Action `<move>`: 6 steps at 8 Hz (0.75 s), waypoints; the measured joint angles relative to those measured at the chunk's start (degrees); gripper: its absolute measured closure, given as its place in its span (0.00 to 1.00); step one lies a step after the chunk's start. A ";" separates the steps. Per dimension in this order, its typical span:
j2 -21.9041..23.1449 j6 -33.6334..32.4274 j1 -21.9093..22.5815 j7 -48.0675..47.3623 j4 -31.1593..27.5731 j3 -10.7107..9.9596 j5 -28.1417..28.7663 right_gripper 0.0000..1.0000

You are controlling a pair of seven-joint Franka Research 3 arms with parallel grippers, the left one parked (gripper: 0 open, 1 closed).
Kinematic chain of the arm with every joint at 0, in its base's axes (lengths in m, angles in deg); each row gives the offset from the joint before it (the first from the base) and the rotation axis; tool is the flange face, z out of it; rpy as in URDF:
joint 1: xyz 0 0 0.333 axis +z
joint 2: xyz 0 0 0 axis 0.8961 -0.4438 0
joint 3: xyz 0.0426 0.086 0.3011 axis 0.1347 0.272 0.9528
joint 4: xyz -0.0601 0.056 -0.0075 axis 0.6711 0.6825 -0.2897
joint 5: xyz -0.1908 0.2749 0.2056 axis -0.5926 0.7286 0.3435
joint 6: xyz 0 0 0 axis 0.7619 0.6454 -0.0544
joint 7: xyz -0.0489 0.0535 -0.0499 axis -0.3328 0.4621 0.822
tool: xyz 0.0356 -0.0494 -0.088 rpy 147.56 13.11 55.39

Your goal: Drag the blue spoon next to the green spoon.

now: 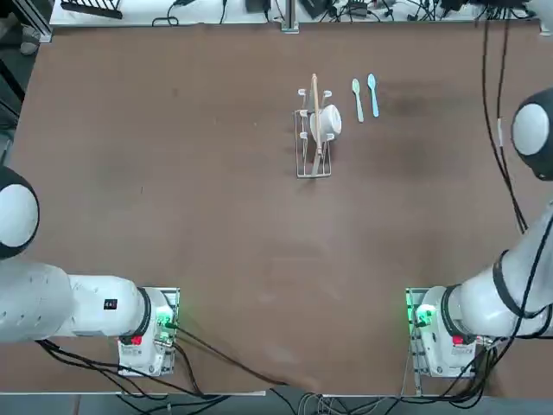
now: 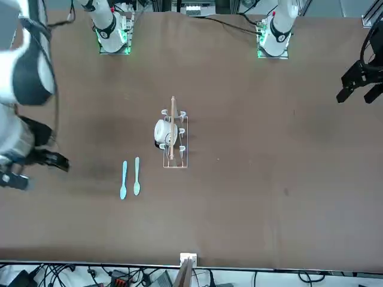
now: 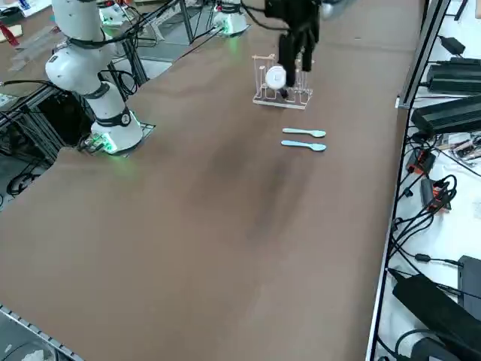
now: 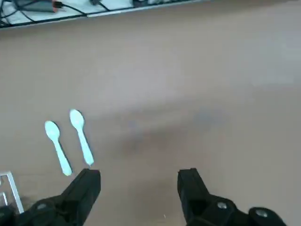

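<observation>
Two spoons already lie parallel on the table (image 1: 173,173), blue spoon (image 1: 372,93) just beside green spoon (image 1: 357,98), so my spread, empty fingers (image 4: 138,188) hover clear and should lift away without nudging either.

The green spoon (image 1: 357,99) and the blue spoon (image 1: 372,94) lie side by side on the table (image 1: 173,173), parallel, not touching, bowls toward twelve o'clock in the top view. The blue spoon sits at three o'clock of the green one. A wire rack (image 1: 314,138) holding a cup (image 1: 328,121) stands just beside them at nine o'clock. The right gripper (image 4: 139,188) hangs above bare table at about four o'clock of the spoons.
</observation>
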 joint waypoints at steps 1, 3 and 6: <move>1.50 -2.62 -0.56 0.16 0.61 -0.23 -0.01 0.00; 4.56 -5.45 -1.84 0.18 1.64 -0.52 0.00 0.00; 13.18 -6.07 -3.00 0.14 -8.70 -0.42 2.23 0.00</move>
